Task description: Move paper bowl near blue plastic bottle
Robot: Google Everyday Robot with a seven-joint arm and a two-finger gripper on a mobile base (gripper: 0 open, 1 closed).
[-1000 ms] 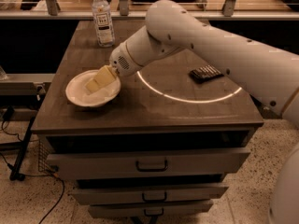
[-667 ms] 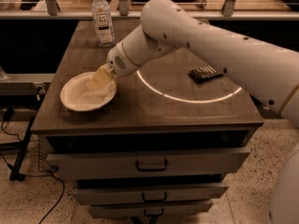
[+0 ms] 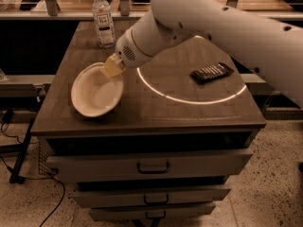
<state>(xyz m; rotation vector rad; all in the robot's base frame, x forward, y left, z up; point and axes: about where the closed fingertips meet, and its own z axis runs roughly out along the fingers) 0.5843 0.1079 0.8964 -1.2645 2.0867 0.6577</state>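
The cream-white paper bowl (image 3: 94,92) is at the left of the wooden cabinet top (image 3: 161,112), tilted with its right rim raised. My gripper (image 3: 111,68) is shut on that right rim of the paper bowl. The white arm reaches in from the upper right. The blue plastic bottle (image 3: 103,19), clear with a white cap and white label, stands upright at the far left corner, well behind the bowl.
A dark flat packet (image 3: 211,72) lies at the right of the top. A bright ring of light (image 3: 189,98) marks the middle. Drawers (image 3: 152,164) are below the front edge. Cables (image 3: 14,141) trail on the floor at left.
The bowl's gripped rim has lifted, so the bowl tilts more steeply. My gripper and arm have shifted slightly toward the bottle.
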